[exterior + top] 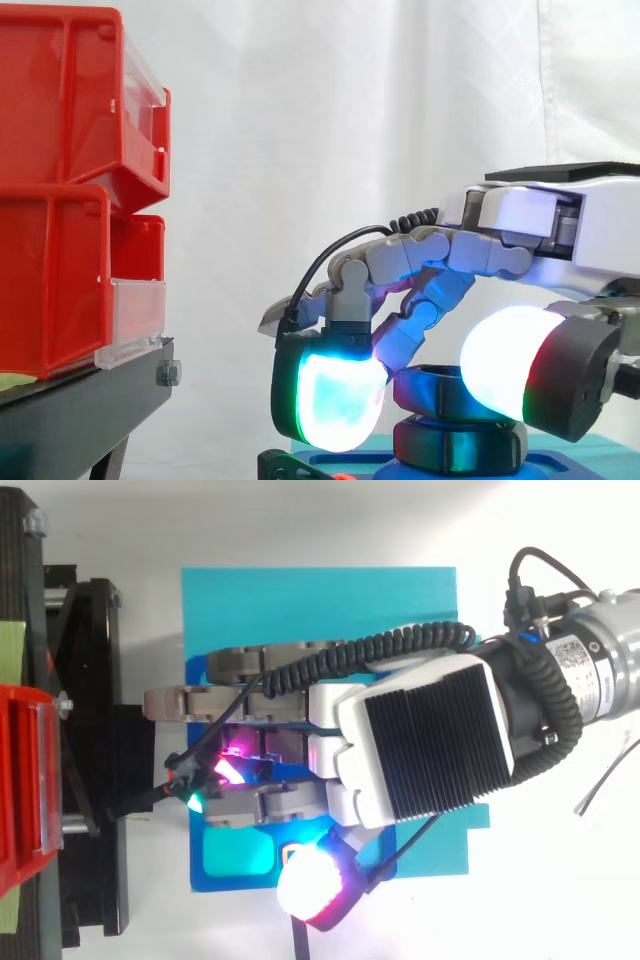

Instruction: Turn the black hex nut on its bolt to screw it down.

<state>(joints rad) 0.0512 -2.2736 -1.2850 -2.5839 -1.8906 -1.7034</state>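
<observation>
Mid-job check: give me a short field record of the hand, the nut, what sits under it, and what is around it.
hand: comes in from the right of the side view, fingers curled down over the nut
grip: glowing pads sit on opposite sides of the black hex nut
below nut: second black hex part, stacked directly under it
bolt thread: hidden
base: blue base on a teal mat
surroundings: red bins on a black stand, left of the work, apart from the hand
</observation>
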